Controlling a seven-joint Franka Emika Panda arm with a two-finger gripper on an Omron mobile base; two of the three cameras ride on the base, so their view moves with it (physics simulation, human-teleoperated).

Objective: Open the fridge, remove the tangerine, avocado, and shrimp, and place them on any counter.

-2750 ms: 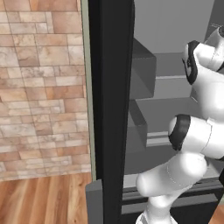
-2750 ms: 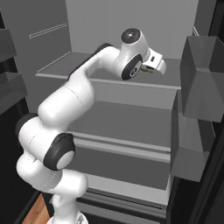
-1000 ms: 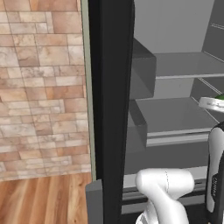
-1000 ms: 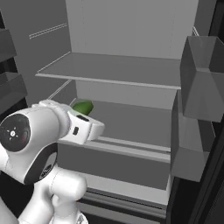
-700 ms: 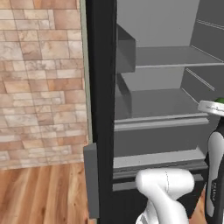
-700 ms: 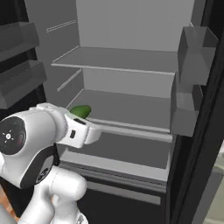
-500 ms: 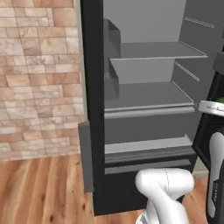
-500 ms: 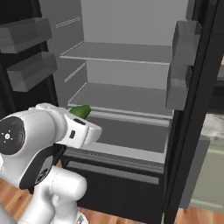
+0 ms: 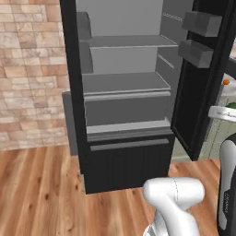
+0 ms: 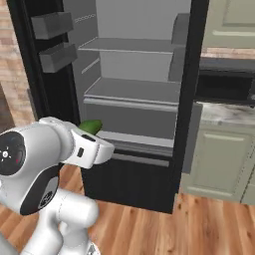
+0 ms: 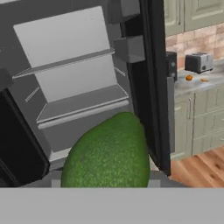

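- The whole scene has slid since a second ago: the base has backed away from the fridge, so what was a close look at shelves is now the full open cabinet with wood floor in front. That is the camera travelling, not the fridge.
- The avocado is out of the fridge and riding in the gripper. In the hand view it bulges up right in front of the camera.
- The fingertips themselves are hidden behind the fruit, yet the avocado stays with the hand as the base retreats, so I judge the fingers clamped on it, partway closed around its width.
- I read this as the carry leg: the avocado has still to reach the counter.
- The hand view gives what the base views lack: on that counter, beside a toaster, sit the tangerine and a thin orange sliver I take for the shrimp, so the avocado looks like the last item.
- The left base view catches the tangerine as an orange dot at its right edge, past the open door.
- The right base view shows the avocado's green tip above the white hand, with marbled counter and a black microwave to the right.
- The fridge shelves look bare in all three views.
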